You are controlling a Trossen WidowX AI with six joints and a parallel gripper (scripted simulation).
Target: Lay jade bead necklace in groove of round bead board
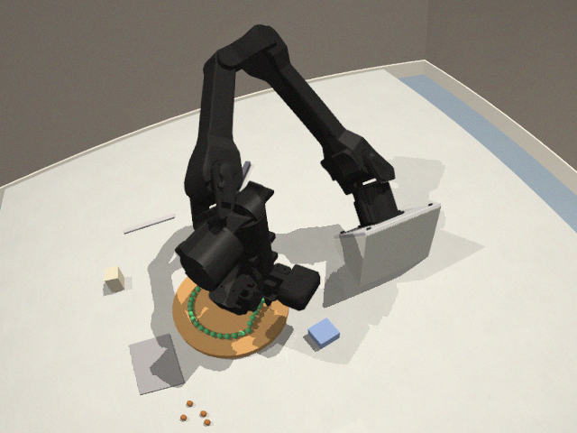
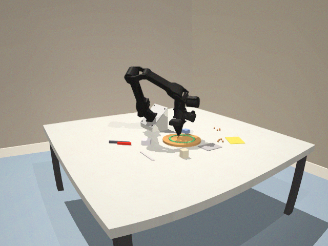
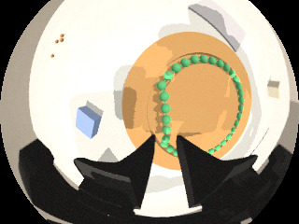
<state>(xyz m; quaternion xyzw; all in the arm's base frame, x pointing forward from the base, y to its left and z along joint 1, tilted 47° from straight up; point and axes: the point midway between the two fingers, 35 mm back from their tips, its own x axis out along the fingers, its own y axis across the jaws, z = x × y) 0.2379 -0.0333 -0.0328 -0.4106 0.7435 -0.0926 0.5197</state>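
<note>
The round wooden bead board [image 1: 233, 349] [image 2: 166, 141] [image 3: 140, 61] lies flat on the table. The green jade bead necklace [image 1: 226, 336] [image 2: 181, 142] [image 3: 165, 108] lies on it as a loop. In the wrist view its left side runs nearly straight, inside the groove's curved line; its right side is rounded. My gripper [image 2: 178, 135] [image 3: 166, 136] points down low over the board at the loop's lower left. Its fingers are a small gap apart, with beads showing between the tips, and do not visibly pinch them. In the top view the arm hides the fingertips and part of the loop.
A blue block [image 1: 324, 332] [image 3: 86, 122] and a grey plate [image 1: 156, 365] [image 2: 209, 146] lie near the board. A beige block [image 1: 114, 278] [image 2: 184, 153], a white stick [image 1: 149, 224], small orange balls [image 1: 203, 413], a yellow square [image 2: 234, 140] and a red item [image 2: 124, 143] lie around.
</note>
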